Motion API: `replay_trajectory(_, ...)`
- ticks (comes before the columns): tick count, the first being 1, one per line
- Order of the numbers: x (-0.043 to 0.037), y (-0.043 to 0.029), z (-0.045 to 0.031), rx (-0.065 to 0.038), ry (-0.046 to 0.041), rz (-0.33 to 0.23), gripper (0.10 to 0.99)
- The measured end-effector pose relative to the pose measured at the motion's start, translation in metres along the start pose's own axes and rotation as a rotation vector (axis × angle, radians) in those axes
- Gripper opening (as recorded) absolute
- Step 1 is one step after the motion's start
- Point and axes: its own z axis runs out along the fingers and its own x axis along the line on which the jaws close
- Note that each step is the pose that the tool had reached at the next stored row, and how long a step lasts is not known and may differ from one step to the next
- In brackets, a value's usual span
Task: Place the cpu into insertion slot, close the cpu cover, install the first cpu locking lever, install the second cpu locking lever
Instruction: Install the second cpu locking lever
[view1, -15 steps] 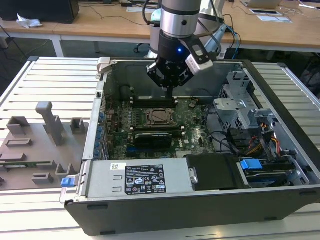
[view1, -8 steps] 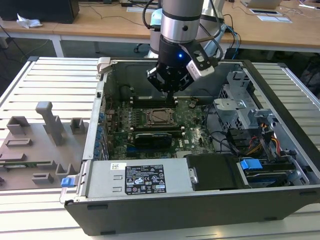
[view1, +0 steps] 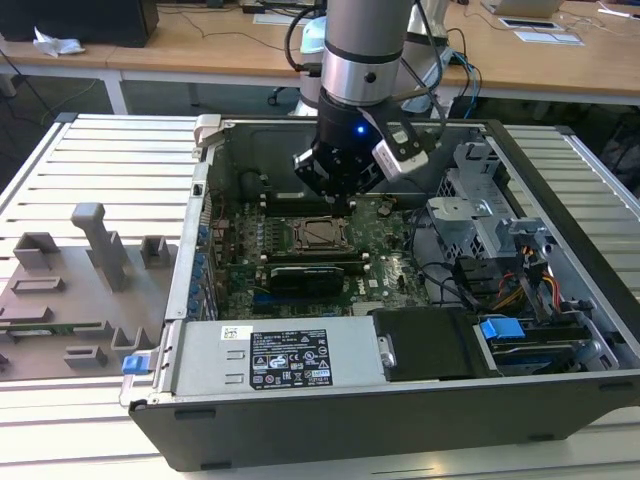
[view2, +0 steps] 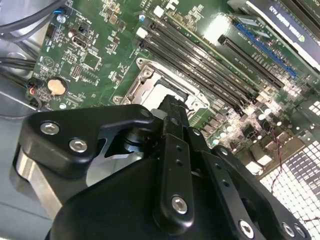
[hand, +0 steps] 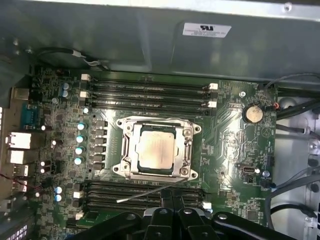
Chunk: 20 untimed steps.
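Exterior view: the Universal Robots arm reaches down into an open PC case (view1: 520, 300) lying on its side on a slatted table (view1: 100, 160). The gripper (view1: 338, 203) hangs just above the motherboard (view1: 300, 265), at the far edge of the CPU socket. The cpu (view1: 318, 235) already sits in the insertion slot, w/ the cpu cover (view1: 297, 235) framing it. A grey fixture tray (view1: 70, 290) rests on the table at the exterior view's left, well apart from the work.

Second wrist view: the gripper's fingertips (view2: 172, 106) are drawn together w/ nothing between them, poised right over the socket edge, prob. to push on hardware rather than carry a part. The cover (view2: 145, 80) shows partly behind them. Memory slots (view2: 200, 55) run just beside the socket.

First wrist view: the chip (hand: 156, 150) lies flat and square in the slot, so placement looks done. The cover (hand: 129, 150) lies down around it, the chip's lid showing through its window. One thin locking lever (hand: 145, 194) sticks out loose over the memory slots near the gripper (hand: 172, 202), apparently unlatched; a second wire lever (hand: 155, 119) runs along the opposite side of the frame. Whether that one is hooked cannot be told.
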Motion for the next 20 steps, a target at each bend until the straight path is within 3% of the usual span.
replay_trajectory(2,0.0006,-0.0074,0.0016,-0.023,-0.0020,0.000,0.106)
replay_trajectory(4,0.0014,-0.0166,0.0030,-0.059,-0.0051,0.000,0.106)
replay_trajectory(6,0.0021,-0.0248,0.0056,-0.086,-0.0073,-0.001,0.106)
replay_trajectory(11,0.0023,-0.0285,0.0155,-0.089,-0.0076,-0.001,0.106)
replay_trajectory(17,0.0024,-0.0301,0.0342,-0.090,-0.0078,0.000,0.106)
replay_trajectory(20,0.0027,-0.0302,0.0379,-0.094,-0.0080,0.000,0.106)
